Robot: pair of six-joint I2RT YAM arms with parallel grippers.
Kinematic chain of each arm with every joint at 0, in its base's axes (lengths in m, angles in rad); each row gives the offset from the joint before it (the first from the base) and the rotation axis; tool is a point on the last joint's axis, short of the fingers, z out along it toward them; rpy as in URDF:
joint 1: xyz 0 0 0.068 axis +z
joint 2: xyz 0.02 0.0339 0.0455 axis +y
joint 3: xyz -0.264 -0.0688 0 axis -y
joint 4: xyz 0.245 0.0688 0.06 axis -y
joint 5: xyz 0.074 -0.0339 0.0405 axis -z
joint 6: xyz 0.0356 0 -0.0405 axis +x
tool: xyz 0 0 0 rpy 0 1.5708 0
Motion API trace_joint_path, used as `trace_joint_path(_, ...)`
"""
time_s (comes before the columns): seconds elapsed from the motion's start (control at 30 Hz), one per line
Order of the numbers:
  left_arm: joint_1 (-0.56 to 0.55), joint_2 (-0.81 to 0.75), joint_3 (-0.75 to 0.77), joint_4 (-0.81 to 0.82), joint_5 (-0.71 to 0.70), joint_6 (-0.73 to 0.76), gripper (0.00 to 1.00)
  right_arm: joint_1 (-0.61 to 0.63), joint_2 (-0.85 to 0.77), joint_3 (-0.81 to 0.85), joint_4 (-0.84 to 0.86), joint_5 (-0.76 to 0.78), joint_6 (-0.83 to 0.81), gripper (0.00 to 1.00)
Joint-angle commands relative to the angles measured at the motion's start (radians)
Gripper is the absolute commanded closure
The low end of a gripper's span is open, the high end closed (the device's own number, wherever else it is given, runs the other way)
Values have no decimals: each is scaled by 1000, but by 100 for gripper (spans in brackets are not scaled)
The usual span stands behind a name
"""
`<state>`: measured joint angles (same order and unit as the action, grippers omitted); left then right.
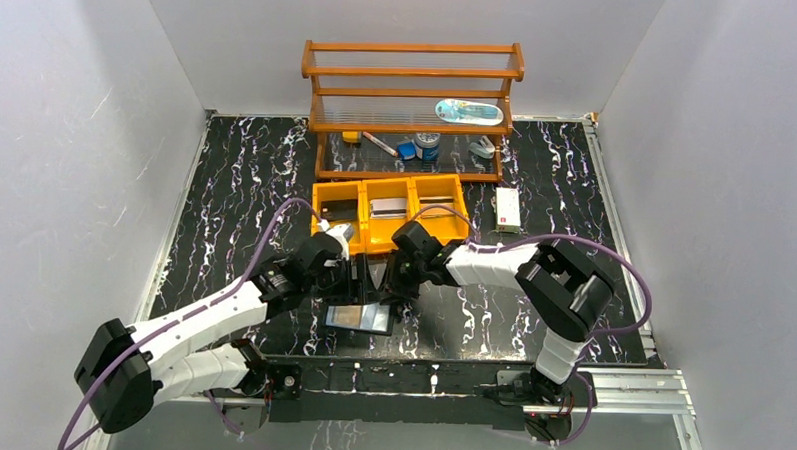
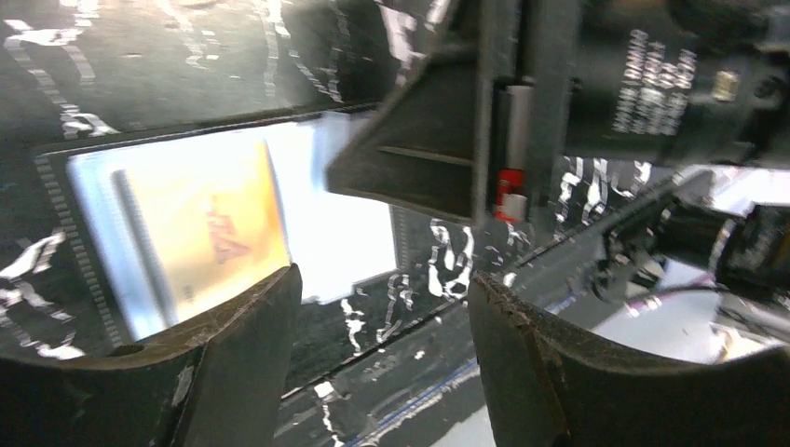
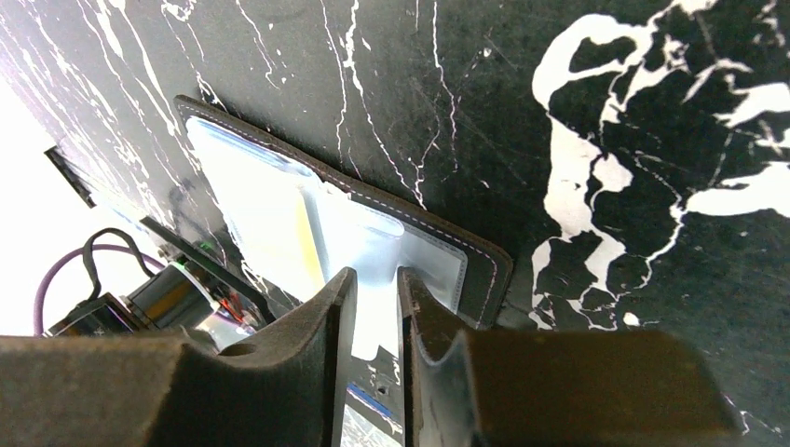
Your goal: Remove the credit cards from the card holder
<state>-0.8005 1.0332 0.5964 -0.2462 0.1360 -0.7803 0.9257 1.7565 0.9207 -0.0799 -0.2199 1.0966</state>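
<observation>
Open holder (image 1: 359,317) lies flat by the table's (image 1: 226,179) near edge.
Over its tan card (image 2: 200,223) the left claw (image 2: 382,345) stands apart; the right claw (image 3: 377,307), nearly together, sits at the holder's pale inside, grip unclear.

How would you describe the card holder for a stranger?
Find the yellow bin tray on the black marbled table. Just on its near side lies the card holder, opened flat; unlike the bins, it is pale inside with a black border.

A robot lab cell — white walls (image 1: 68,123) around a marbled black table (image 1: 236,179) with aluminium rails (image 1: 629,378)
</observation>
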Motion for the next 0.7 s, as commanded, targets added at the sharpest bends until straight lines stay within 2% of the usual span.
trace_joint_path(0.0, 10, -3, 36, -197, -184, 26, 35, 0, -33, -43, -98, 84, -23, 68)
trace_joint_path(0.13, 11, 46, 51, -146, -123, 37, 35, 0, -74, -63, -99, 99, -14, 66)
trace_joint_path(0.47, 10, 161, 9, 150, 213, 36, 40, 0, -202, -95, -158, 194, 18, 65)
trace_joint_path(0.6, 7, 222, 18, 160, 250, 53, 41, 1, -291, -103, -188, 273, 45, 64)
trace_joint_path(0.67, 6, 220, 31, 114, 206, 73, 44, -1, -330, -109, -177, 293, 47, 63)
